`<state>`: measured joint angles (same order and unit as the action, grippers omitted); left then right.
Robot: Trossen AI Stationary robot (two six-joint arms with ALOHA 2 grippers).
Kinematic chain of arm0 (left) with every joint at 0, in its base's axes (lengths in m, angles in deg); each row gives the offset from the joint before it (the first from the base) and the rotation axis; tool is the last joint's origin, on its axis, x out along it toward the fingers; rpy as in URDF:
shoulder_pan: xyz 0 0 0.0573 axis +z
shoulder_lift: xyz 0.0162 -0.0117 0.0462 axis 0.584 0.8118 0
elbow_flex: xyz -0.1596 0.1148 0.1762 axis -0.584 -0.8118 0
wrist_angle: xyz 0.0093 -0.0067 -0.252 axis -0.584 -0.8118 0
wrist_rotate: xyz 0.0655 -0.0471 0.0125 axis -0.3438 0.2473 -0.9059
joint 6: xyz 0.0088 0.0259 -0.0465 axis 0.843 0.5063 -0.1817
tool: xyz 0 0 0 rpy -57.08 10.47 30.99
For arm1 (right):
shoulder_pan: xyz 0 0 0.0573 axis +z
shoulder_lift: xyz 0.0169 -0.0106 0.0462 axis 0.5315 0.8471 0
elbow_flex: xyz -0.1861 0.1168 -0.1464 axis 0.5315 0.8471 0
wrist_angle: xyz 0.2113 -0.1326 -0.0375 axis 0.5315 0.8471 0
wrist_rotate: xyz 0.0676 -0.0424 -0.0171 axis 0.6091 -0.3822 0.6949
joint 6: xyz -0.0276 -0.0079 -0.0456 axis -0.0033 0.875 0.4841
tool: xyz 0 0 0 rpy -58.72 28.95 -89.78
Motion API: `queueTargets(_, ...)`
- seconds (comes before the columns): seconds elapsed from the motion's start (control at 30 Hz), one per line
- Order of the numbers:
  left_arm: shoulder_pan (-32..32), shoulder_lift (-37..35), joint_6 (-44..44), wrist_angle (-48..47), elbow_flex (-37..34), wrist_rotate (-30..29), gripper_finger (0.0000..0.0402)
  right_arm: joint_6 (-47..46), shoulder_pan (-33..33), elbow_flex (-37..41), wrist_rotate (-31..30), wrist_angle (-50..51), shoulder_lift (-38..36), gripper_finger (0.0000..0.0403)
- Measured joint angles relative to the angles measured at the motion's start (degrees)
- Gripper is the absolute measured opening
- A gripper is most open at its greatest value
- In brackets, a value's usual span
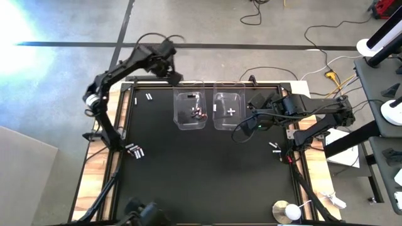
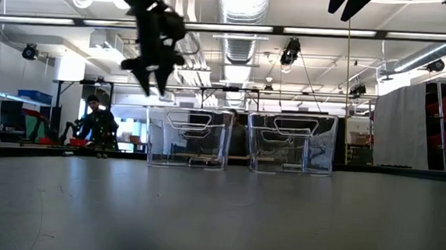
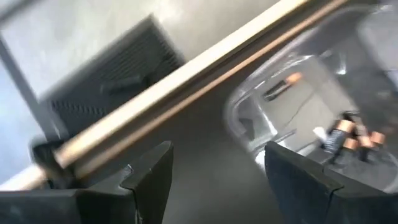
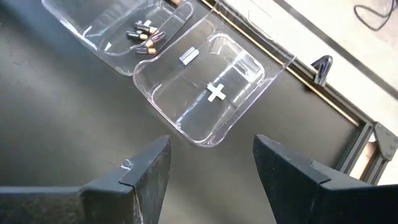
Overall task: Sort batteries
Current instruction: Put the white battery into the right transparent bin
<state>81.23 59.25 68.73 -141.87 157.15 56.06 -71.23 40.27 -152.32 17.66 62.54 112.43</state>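
Two clear plastic tubs stand side by side at the far middle of the black table. The left tub (image 1: 190, 110) holds several dark batteries with copper ends (image 4: 143, 34), seen also in the left wrist view (image 3: 348, 134). The right tub (image 1: 229, 110) holds a white plus mark and one small white object. My left gripper (image 1: 174, 78) hangs open and high above the table's far edge, beside the left tub's far left corner, nothing between its fingers (image 3: 214, 162). My right gripper (image 4: 211, 152) is open and bare, raised over the table near the right tub's near right corner (image 1: 250, 122).
Loose batteries lie on the table: a small group at the left edge (image 1: 134, 149), two white ones at the far left (image 1: 149, 97), a few at the right edge (image 1: 275, 147). A wooden frame (image 3: 186, 81) borders the table. A person (image 2: 95, 125) stands far behind.
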Motion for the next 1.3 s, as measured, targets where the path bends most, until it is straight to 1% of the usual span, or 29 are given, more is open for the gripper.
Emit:
queueTargets(0.13, 3.9, -4.9, -4.1, 7.4, -13.9, -0.1, 0.0229, 1.1, -0.7, 0.0, 0.0, -0.3, 0.1, 0.0219)
queueTargets(0.23, 6.1, -7.5, -6.3, 14.0, -22.9, -0.2, 0.0229, 1.1, -1.9, 0.0, -0.1, -2.2, 0.1, 0.0219)
queueTargets(0.33, 7.8, -9.3, -10.1, 20.1, -29.9, -1.2, 0.0229, 1.1, -3.4, 0.0, 0.0, -5.4, 0.1, 0.0219)
queueTargets(0.5, 8.8, -10.0, -15.9, 28.2, -38.2, -6.5, 0.0229, 4.1, -4.8, 0.0, 0.0, -9.9, 0.1, 0.0219)
queueTargets(0.57, 8.9, -9.8, -17.5, 30.9, -40.4, -7.6, 0.0229, 4.8, -5.2, 0.0, 0.0, -11.4, 0.1, 0.0219)
queueTargets(0.73, 9.3, -8.9, -21.4, 34.7, -44.3, -7.5, 0.0229, 6.3, -5.5, 0.0, 0.0, -14.1, 0.1, 0.0219)
queueTargets(0.87, 9.4, -8.7, -21.5, 36.6, -46.3, -7.4, 0.0229, 6.5, -5.8, 0.0, 0.0, -16.1, 0.1, 0.0219)
queueTargets(1.03, 9.5, -8.5, -21.5, 38.4, -46.5, -7.5, 0.0229, 5.6, -5.9, 0.0, 0.0, -18.0, 0.6, 0.0219)
queueTargets(1.13, 9.5, -8.2, -23.1, 39.2, -46.6, -7.5, 0.0229, 5.8, -5.9, 0.0, 0.0, -18.1, 1.7, 0.0219)
queueTargets(1.3, 9.5, -6.7, -26.2, 40.4, -46.2, -7.5, 0.0229, 11.7, -6.9, 0.0, 0.0, -18.4, 3.6, 0.0219)
